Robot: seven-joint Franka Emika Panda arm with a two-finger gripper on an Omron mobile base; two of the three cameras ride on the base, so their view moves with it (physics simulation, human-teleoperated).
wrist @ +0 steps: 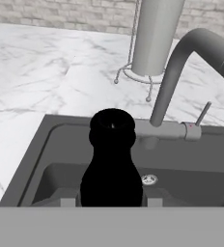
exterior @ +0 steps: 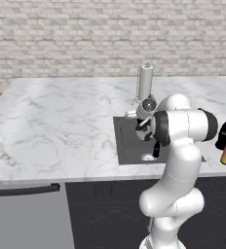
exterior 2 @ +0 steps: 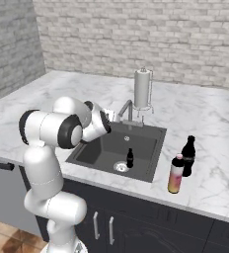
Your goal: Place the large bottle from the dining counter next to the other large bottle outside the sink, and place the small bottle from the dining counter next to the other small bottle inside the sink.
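Rendered home kitchen. White grey-veined marble counter spans frame centre; dark rectangular sink set in it, grey metal faucet behind. Paper towel roll on wire holder at upper centre. Pale brick wall across top; dark cabinet doors with handles along bottom.

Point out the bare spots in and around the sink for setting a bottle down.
Free: the sink floor left of the small dark bottle, and the marble counter left of the basin. Crowded: the right rim, with the pink-orange bottle beside the all-dark bottle, and behind, around the faucet and paper towel holder.
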